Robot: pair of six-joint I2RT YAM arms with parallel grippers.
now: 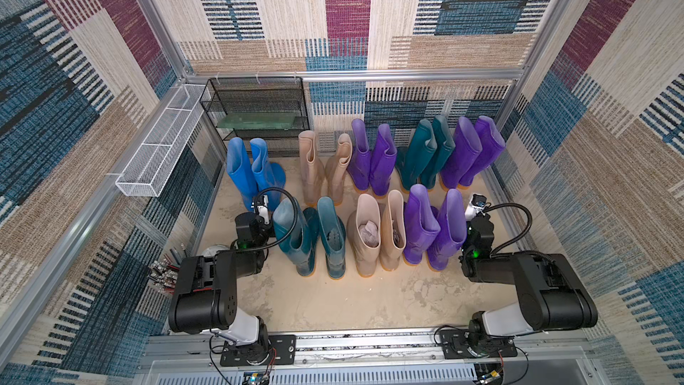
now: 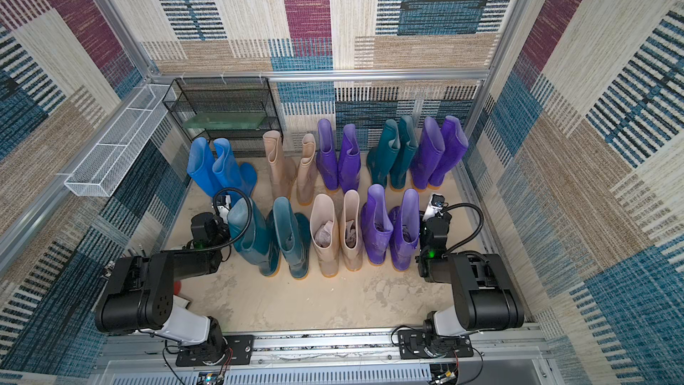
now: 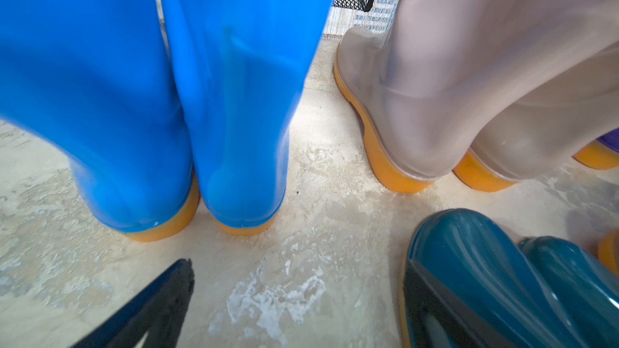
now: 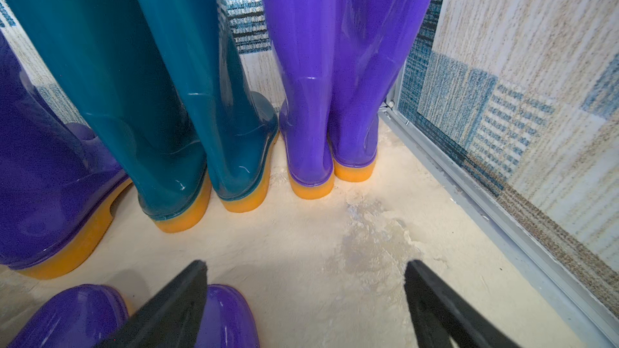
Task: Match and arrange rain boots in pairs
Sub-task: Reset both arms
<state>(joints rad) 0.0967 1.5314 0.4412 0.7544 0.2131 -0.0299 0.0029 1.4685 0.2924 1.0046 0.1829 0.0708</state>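
Note:
The rain boots stand upright in two rows in both top views. The back row holds a blue pair (image 1: 255, 168), a beige pair (image 1: 324, 168), a purple pair (image 1: 372, 161), a teal pair (image 1: 425, 157) and a tall purple pair (image 1: 470, 153). In front stand a teal pair (image 1: 311, 242), a beige pair (image 1: 381, 235) and a purple pair (image 1: 433, 227). My left gripper (image 3: 298, 262) is open over bare floor behind the blue heels (image 3: 187, 209), one finger beside a teal toe (image 3: 485, 262). My right gripper (image 4: 305, 262) is open, empty, beside a purple toe (image 4: 227, 316).
A black mesh rack (image 1: 255, 112) stands at the back left, with a white wire basket (image 1: 159, 149) on the left wall. A metal frame rail (image 4: 469, 189) and carpeted wall run close to the right gripper. Beige floor (image 1: 351, 301) lies between the front row and the arm bases.

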